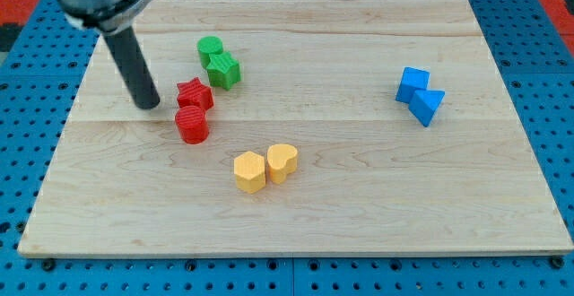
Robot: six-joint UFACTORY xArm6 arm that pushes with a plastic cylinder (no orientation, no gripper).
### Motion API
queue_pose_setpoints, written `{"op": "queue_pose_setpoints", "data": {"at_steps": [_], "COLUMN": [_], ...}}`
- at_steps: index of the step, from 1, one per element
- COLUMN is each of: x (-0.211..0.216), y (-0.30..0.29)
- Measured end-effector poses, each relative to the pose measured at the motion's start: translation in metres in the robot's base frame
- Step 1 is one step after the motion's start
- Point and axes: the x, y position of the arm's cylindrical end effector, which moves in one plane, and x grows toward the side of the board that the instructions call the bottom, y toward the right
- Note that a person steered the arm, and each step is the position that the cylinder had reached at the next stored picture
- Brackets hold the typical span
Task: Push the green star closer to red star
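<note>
The rod's tip (150, 105) rests on the counter (359, 197), just left of the red star (195, 93). The green star (224, 69) sits just beyond it to the right. This end effector has no jaws, only a rod.

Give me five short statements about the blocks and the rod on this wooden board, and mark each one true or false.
1. My tip is to the view's left of the red star block. True.
2. The green star block lies at the view's bottom edge of the wooden board. False: it sits near the view's top left, beside the green cylinder block.
3. The two blue blocks are on the view's right. True.
4. The two yellow blocks are far apart. False: they sit side by side.
5. The red cylinder block lies above the red star in the view. False: it lies just below it.
</note>
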Motion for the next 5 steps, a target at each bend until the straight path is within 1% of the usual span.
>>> {"op": "queue_pose_setpoints", "data": {"at_steps": [1,2,3,4,5], "x": [-0.053,-0.105,-0.116,-0.039,0.007], "y": [0.027,0.029,0.082,0.133,0.135]}}
